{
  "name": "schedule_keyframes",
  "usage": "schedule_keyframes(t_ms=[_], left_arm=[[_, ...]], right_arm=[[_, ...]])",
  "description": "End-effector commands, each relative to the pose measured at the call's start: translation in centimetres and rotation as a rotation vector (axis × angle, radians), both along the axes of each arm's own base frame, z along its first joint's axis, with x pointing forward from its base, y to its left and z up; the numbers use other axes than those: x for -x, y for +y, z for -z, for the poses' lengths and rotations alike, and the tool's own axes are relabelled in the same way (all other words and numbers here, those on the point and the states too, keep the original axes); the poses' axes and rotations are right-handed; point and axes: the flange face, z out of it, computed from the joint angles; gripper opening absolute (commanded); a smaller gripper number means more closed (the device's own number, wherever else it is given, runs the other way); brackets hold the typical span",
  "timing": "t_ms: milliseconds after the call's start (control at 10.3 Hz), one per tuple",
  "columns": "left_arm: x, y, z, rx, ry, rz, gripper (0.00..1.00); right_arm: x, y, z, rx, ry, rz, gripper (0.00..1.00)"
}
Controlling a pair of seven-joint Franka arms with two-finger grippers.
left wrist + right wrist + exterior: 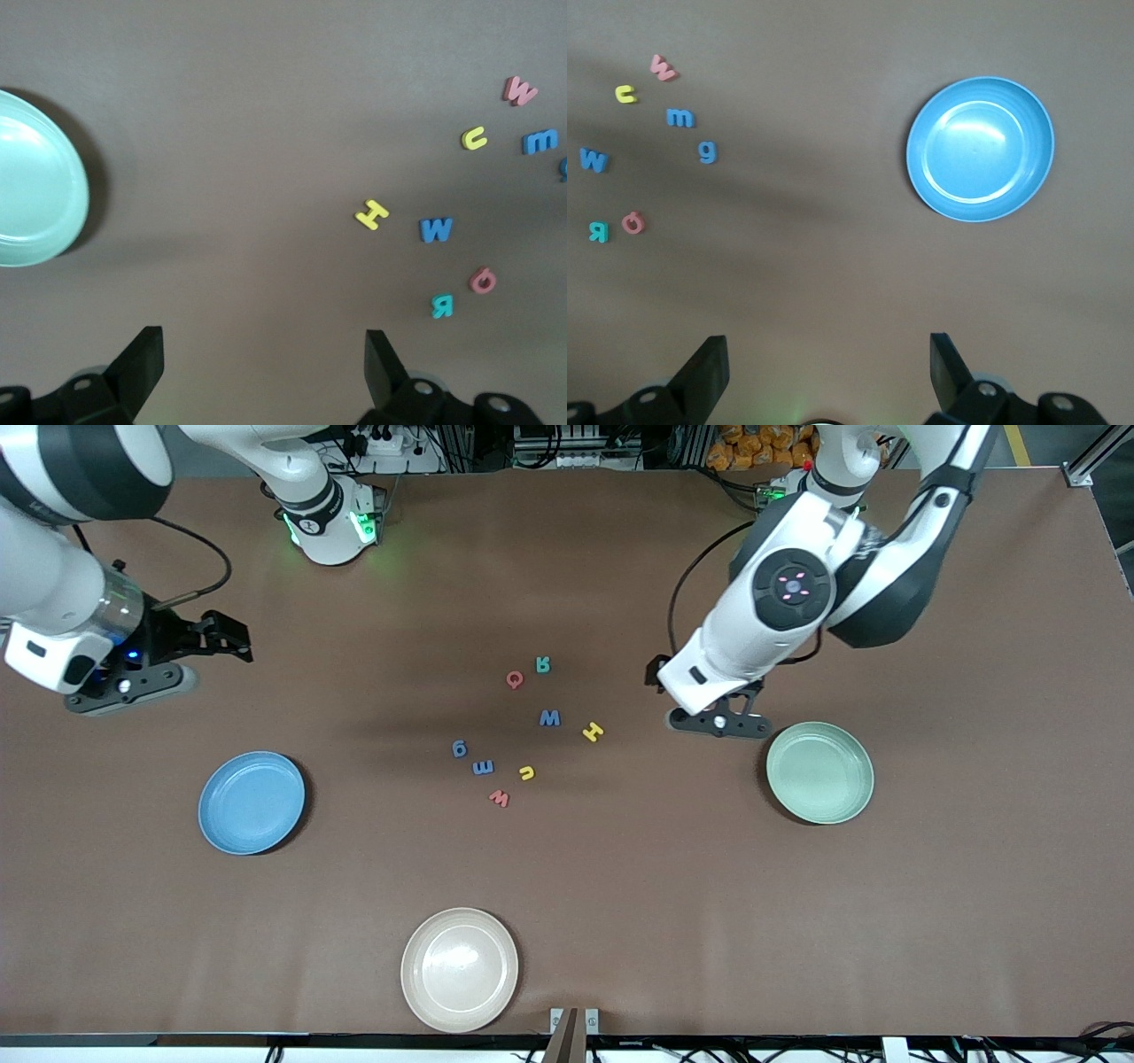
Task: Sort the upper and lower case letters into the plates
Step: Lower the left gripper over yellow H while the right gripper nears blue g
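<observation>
Eight small letters lying loose in a cluster at the middle of the front view, none yet in a plate: teal R [543,664] and red Q [515,680] uppermost, blue W [550,718] and yellow H [593,732] just below, then blue g [459,748], blue m [483,767], yellow u [526,773] and red w [500,798] lowest. Sky blue plate [252,802] at lower left of that cluster, toward the right arm's end of the table; pale green plate [819,771] at the right of the frame, toward the left arm's end. Probably laid out so: letters within reach of both arms, one target plate beside each arm, so either can pick and drop without crossing. Cream plate [460,969] at bottom centre, empty, seemingly no part of the sorting. Left gripper [718,722] hanging high over bare table just up and left of the green plate, forearm angled down from upper right, fingers spread wide, holding nothing, as seen also in the left wrist view [263,363]. Right gripper [205,640] poised at the left edge of the frame, above the blue plate, wrist tilted, fingers likewise fully apart and empty [828,363]. Sorting judged not yet begun; first pick still to come.
</observation>
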Motion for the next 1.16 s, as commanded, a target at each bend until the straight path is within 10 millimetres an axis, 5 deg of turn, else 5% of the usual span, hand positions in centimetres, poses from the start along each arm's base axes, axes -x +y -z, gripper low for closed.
schedule_keyframes(t_ms=[0, 290, 677, 1065], left_arm=[[-0.2, -1.3, 1.8, -0.008, 0.000, -0.096, 1.00], [0.4, -4.3, 4.9, -0.023, 0.024, -0.267, 1.00], [1.6, -7.7, 9.2, -0.068, 0.026, -0.443, 1.00], [2.4, -10.5, 14.9, -0.089, 0.040, -0.676, 1.00]], right_arm=[[-0.1, -0.2, -0.1, -0.013, -0.020, -0.046, 1.00], [-1.9, -0.7, 2.6, -0.010, -0.019, -0.037, 1.00], [-4.8, 3.5, 9.6, 0.000, 0.003, -0.101, 1.00], [-5.3, 5.3, 12.8, 0.008, 0.027, -0.118, 1.00]])
